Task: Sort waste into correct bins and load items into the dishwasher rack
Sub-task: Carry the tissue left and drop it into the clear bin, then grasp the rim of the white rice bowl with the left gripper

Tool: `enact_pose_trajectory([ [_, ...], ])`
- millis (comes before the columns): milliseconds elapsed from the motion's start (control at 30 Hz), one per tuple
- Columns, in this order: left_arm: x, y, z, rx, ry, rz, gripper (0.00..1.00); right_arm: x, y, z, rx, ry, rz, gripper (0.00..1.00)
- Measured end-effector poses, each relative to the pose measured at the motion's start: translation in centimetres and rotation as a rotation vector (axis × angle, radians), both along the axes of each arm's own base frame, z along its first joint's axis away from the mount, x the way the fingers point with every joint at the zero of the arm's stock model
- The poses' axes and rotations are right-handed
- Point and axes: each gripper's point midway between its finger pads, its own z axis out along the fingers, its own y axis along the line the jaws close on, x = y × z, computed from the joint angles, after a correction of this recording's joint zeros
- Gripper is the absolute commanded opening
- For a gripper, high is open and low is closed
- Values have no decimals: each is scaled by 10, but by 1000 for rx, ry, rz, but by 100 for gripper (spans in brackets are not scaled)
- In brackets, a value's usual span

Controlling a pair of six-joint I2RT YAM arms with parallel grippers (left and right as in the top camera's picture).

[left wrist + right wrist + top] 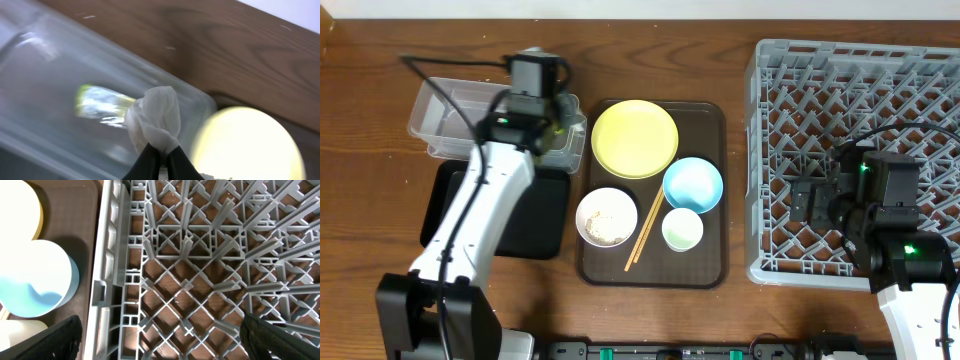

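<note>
A: What's the left gripper (162, 150) doing?
B: Clenched on a white crumpled scrap (155, 117), held over the clear tub (45, 65) near the worktop's far left corner. A green-and-yellow wrapper (97, 102) lies inside.
A: And the right gripper (165, 337)?
B: Spread wide, holding nothing, above the rack (200, 255) at the right edge.

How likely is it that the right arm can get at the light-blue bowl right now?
Probably yes. The right tool hangs open and empty over the rack beside its tray-side wall, and the light-blue bowl sits uncovered on the brown tray just past that wall, nothing above it.
</note>
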Motion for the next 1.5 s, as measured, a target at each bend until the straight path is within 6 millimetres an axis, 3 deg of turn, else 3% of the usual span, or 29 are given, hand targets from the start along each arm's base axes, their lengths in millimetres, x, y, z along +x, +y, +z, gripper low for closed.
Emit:
enact_pose_trajectory([
  [100,1,25,-3,-14,3,89,17,0,0,0,0,0,0,99],
  [167,1,36,-6,-18,9,124,33,0,0,0,0,0,0,99],
  [300,2,45,-17,-20,30,160,48,0,0,0,0,0,0,99],
  [500,1,48,-18,-23,35,174,52,0,0,0,0,0,0,99],
  [600,-10,44,-15,-14,64,155,53,0,0,0,0,0,0,99],
  [767,-44,7,0,-5,123,23,57,0,0,0,0,0,0,99],
  [867,-70,-21,-4,8,207,-72,57,0,0,1,0,-1,0,99],
  [967,-93,-47,-16,35,299,-162,57,0,0,1,0,-1,0,99],
  [1233,-129,-111,-54,91,416,-371,57,0,0,1,0,-1,0,99],
  [1500,-149,-143,-91,134,520,-450,57,-1,0,0,0,3,0,99],
])
